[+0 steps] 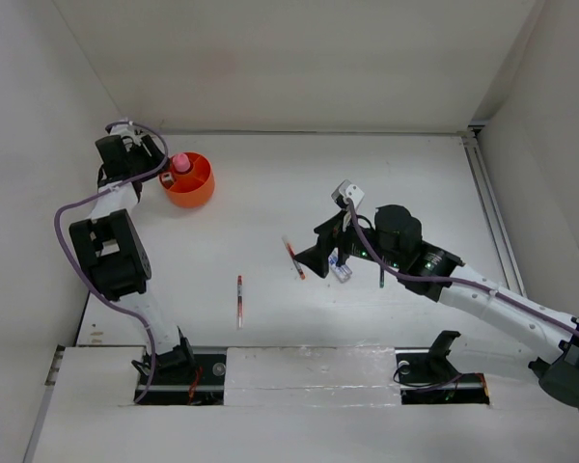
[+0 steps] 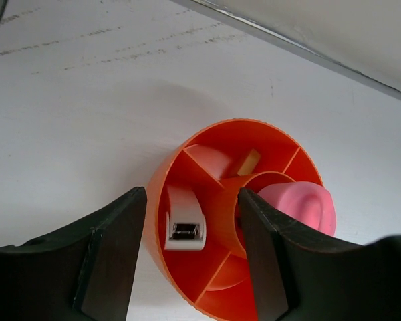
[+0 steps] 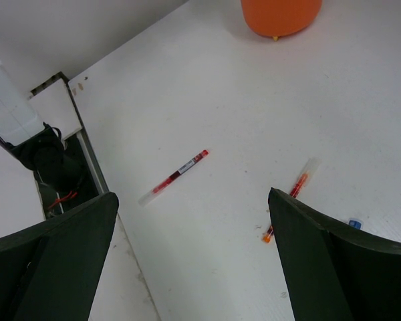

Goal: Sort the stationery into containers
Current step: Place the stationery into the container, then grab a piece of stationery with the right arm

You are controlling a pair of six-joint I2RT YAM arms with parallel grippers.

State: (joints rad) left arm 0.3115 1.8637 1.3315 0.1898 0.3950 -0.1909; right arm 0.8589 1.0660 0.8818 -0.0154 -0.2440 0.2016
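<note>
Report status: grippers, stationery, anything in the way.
Left gripper open over orange cup, right gripper open above table. Pink tube in cup; two red-white pens loose on table. Nothing across either pen.

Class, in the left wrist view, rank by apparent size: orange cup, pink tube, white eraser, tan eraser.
1. orange cup
2. pink tube, though it stands nearer the camera
3. white eraser
4. tan eraser, partly hidden
</note>
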